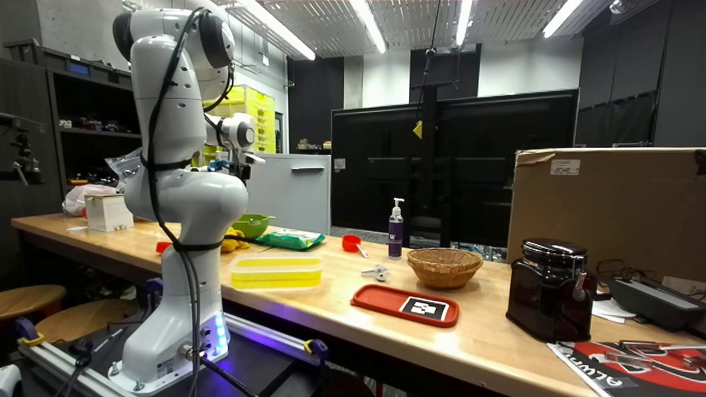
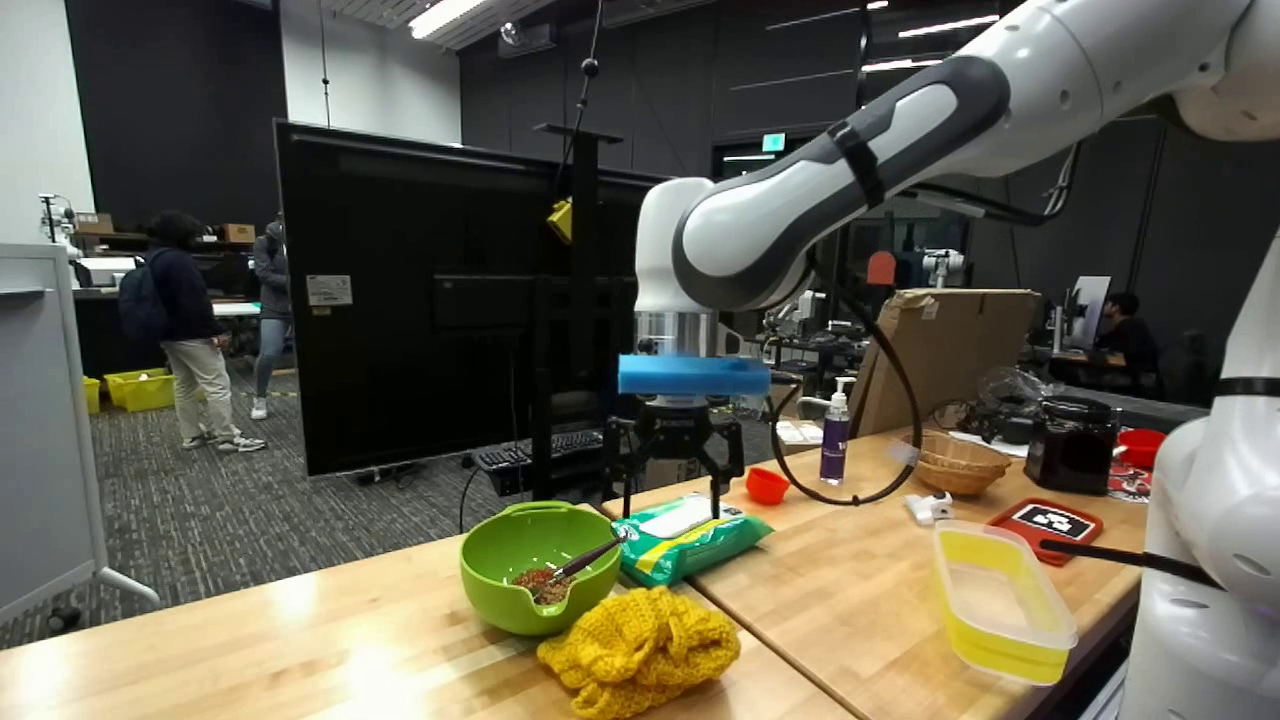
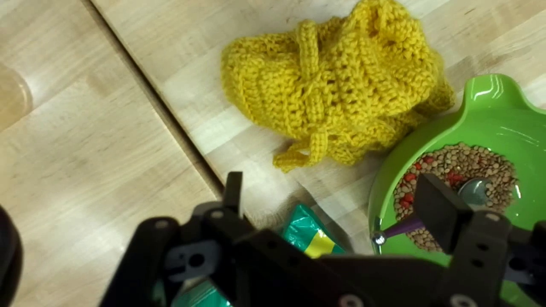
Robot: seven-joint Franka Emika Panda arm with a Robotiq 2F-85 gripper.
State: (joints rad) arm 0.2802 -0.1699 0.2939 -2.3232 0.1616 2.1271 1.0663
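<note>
My gripper [image 2: 671, 505] is open and empty, pointing down above the table near a green and white wipes packet [image 2: 715, 548]. In the wrist view its fingers [image 3: 335, 198] are wide apart, with a corner of the packet [image 3: 307, 232] below. A green bowl [image 2: 500, 598] stands beside the packet; it also shows in the wrist view [image 3: 490, 100]. It holds brown lentils with red bits [image 3: 490, 164]. A spoon with a purple handle [image 3: 403, 226] leans on its rim, partly hidden by a finger. A crumpled yellow knit cloth [image 3: 337, 89] lies beside the bowl.
A yellow container [image 2: 1005, 645] stands near the arm's base. A red measuring cup [image 2: 767, 487], a pump bottle [image 2: 834, 445], a wicker basket [image 2: 960, 475], a white clip [image 2: 930, 509], a red tray [image 1: 380, 309] and a dark jar [image 1: 549, 303] stand farther along the table.
</note>
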